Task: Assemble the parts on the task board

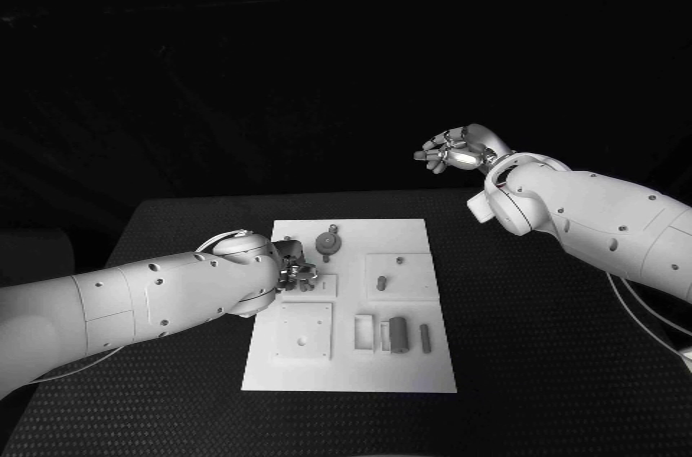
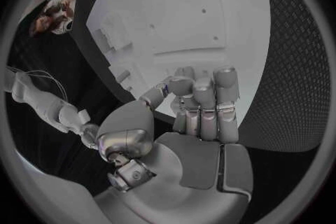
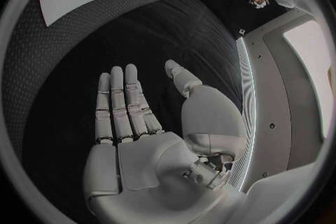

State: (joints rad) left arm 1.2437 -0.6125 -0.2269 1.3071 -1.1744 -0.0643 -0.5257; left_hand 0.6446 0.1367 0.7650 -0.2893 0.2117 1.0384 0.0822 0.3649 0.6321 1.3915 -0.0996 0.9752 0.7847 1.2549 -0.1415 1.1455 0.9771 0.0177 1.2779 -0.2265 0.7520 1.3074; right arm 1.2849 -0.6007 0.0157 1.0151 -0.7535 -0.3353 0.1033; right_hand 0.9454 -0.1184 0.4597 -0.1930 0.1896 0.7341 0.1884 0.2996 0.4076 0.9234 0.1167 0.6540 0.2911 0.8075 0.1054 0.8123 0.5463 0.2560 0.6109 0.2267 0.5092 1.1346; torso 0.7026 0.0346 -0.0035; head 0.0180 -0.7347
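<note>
The task board (image 1: 353,317), a flat white rigid plate with shallow square recesses, lies at the middle of the black textured bench (image 1: 534,337). Small grey parts (image 1: 398,334) stand in slots toward its near right; a round knobbed part (image 1: 330,242) sits at its far end. The left hand (image 1: 296,274) is over the board's left edge, fingers curled together; it appears to pinch a small piece, though the view is too poor to confirm. The right hand (image 1: 459,149) is raised beyond the board's far right corner, fingers apart, holding nothing. The parts look light, hard and smooth, likely to slip; a fingertip pinch across the short sides seems best.
</note>
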